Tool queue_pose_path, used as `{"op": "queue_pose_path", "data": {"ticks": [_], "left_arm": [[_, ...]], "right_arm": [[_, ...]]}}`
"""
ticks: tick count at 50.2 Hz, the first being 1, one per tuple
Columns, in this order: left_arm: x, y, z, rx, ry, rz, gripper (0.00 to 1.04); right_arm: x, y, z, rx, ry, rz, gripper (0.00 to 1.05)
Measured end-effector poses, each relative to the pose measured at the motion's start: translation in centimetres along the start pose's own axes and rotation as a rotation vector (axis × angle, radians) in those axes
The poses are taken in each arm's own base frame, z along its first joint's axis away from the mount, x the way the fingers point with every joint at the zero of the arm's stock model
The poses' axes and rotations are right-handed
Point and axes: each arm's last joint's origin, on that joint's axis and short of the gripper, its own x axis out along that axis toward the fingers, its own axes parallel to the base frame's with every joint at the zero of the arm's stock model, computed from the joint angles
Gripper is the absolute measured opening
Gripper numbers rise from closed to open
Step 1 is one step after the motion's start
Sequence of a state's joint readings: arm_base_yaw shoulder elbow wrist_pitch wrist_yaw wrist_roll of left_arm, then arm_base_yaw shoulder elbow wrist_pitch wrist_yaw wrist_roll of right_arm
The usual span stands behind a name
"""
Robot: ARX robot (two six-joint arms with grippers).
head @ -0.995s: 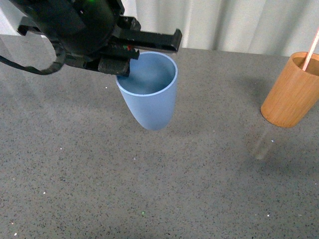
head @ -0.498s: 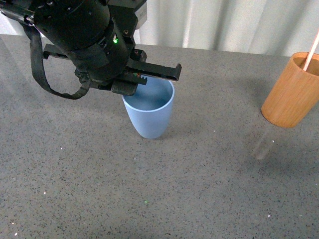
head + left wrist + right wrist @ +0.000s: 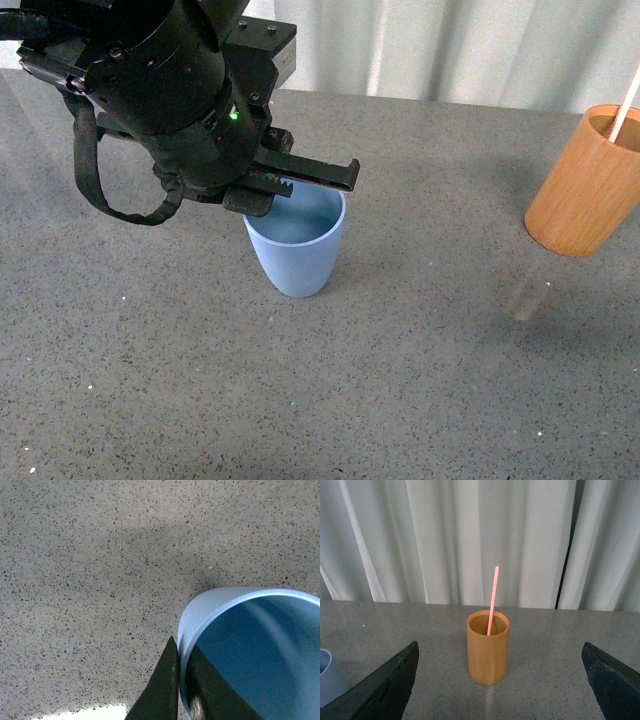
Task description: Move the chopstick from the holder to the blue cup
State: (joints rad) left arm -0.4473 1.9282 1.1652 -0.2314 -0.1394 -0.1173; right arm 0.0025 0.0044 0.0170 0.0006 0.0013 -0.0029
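Front view: you look down from the robot's body onto the bench (image 3: 420, 400), facing the curtain (image 3: 450, 45). The blue cup (image 3: 297, 250) sits near mid-frame, and the holder (image 3: 585, 185) is well to the cup's right, cut by the frame edge.
Left wrist view: you are very near the cup, looking steeply down at its rim and inside, with the left fingers (image 3: 170, 680) either side of its wall.
Right wrist view: you look low and level toward the curtain, between the wide-apart right fingers (image 3: 385, 685). The holder is centred at middle distance, and the cup is only partly in frame.
Shared: front and right wrist both see cup, holder and curtain; front and left wrist share the cup's rim and the bench beside it.
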Motion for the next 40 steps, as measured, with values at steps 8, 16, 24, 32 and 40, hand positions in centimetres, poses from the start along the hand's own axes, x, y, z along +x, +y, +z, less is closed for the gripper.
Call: {"op": "queue_pose_path", "data": {"ticks": [8,16,24,32,40], "left_arm": [[-0.2,0.3,0.3,-0.024,-0.019,-0.016,0.19],[-2.4,1.4,1.5,-0.05,-0.086,-0.023,0.48],[-4.9,2.9,2.6,-0.082,-0.166,-0.005,0.69],[-8.0,5.4,2.8,-0.133,-0.3,0.052,0.94],[-12.0,9.0,0.8,-0.276,-0.552,0.156,0.98]], "right_arm": [[0.0,0.0,0.0,0.0,0.0,0.0,0.95],[0.0,0.0,0.0,0.0,0.0,0.0,0.95],[0.0,0.0,0.0,0.0,0.0,0.0,0.95],[0.0,0.0,0.0,0.0,0.0,0.0,0.95],[0.0,0.0,0.0,0.0,0.0,0.0,0.95]]}}
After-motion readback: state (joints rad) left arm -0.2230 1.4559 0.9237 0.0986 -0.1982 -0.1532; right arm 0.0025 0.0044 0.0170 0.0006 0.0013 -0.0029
